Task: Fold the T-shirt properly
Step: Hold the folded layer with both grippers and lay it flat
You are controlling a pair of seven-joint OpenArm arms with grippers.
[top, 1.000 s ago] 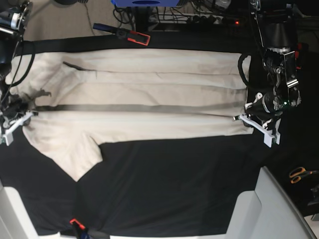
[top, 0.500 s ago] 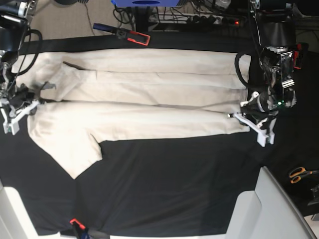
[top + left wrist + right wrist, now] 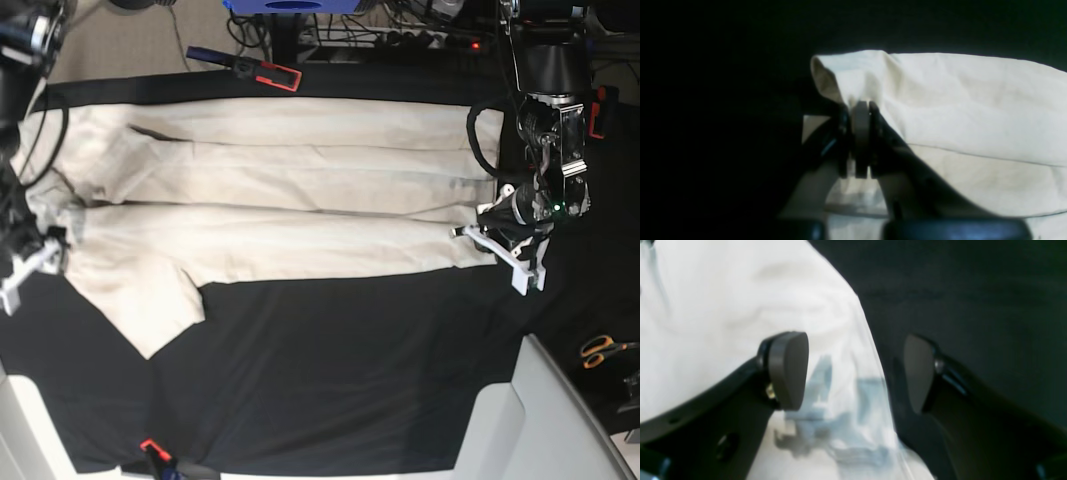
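Shirt [image 3: 270, 210] is lying flat across mid-frame; left gripper [image 3: 860, 133] is pinching its edge, right gripper [image 3: 853, 373] is gaping empty over the opposite edge, apparently releasing a fold.

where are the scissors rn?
Base view, far right edge: the orange-handled scissors lie off the black table cloth, below the left gripper and beside the grey bin.

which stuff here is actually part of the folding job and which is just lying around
Part of the job:
- T-shirt
- left gripper, shut on the shirt's edge
- right gripper, open at the shirt's other end

Lying about:
- orange-handled scissors off the black cloth
- red and black clamp at the far edge
- cables behind the table
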